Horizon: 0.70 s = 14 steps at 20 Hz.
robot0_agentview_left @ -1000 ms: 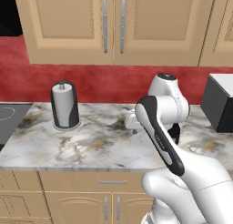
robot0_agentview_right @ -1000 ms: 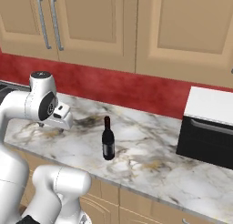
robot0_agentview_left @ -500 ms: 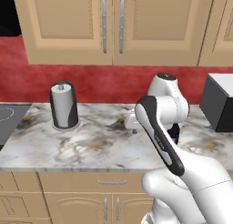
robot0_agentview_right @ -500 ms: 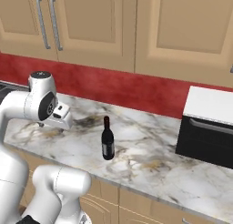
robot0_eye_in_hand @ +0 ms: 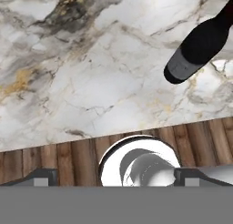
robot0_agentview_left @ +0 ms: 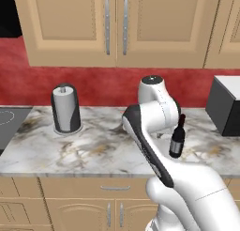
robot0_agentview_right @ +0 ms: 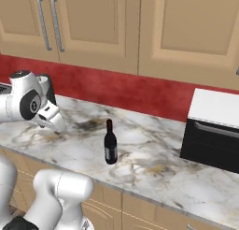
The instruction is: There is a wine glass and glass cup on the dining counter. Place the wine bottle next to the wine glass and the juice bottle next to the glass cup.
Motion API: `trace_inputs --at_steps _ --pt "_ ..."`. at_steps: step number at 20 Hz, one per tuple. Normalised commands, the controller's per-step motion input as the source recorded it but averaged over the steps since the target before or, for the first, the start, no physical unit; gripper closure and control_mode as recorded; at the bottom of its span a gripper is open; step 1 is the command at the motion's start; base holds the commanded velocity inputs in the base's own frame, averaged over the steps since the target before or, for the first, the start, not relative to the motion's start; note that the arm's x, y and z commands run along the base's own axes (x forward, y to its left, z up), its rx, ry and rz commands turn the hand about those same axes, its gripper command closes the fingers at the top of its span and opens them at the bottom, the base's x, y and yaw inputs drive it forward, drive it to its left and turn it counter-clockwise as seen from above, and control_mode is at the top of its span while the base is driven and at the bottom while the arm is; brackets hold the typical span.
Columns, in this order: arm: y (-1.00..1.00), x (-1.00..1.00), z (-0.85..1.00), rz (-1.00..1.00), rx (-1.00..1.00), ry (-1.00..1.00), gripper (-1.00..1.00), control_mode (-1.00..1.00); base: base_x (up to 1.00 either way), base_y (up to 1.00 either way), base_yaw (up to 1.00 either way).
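Note:
The wine bottle (robot0_agentview_right: 110, 143), slim and black with a dark red top and pale label, stands upright on a marble wall counter (robot0_agentview_right: 154, 154). It also shows beside my arm (robot0_agentview_left: 176, 137) and, from above, at the upper right (robot0_eye_in_hand: 198, 45). My gripper (robot0_agentview_right: 59, 127) hangs over the counter's front edge, well to the left of the bottle. Its jaws point down and stand wide apart with nothing between them (robot0_eye_in_hand: 116, 177). The wine glass, glass cup, juice bottle and dining counter are out of view.
A grey paper-towel roll (robot0_agentview_left: 65, 108) stands at the back left of the counter, with a stovetop (robot0_agentview_left: 9, 119) beyond it. A black and white microwave (robot0_agentview_right: 217, 131) sits at the right end. Wall cabinets hang above, and wood floor (robot0_eye_in_hand: 68, 157) lies below the counter edge.

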Motion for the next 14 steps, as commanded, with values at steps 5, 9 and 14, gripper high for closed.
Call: trace_inputs --at_steps 5,9,14 --pt "0.15 0.00 0.04 -0.47 -0.19 0.00 -1.00 -1.00 0.00 0.00 0.00" --pt "0.02 -0.11 0.00 -0.33 -0.10 -0.08 -1.00 -1.00 0.00 0.00 0.00" --pt "0.15 -0.09 0.01 -0.33 -0.06 -0.24 -1.00 -1.00 0.00 0.00 0.00"
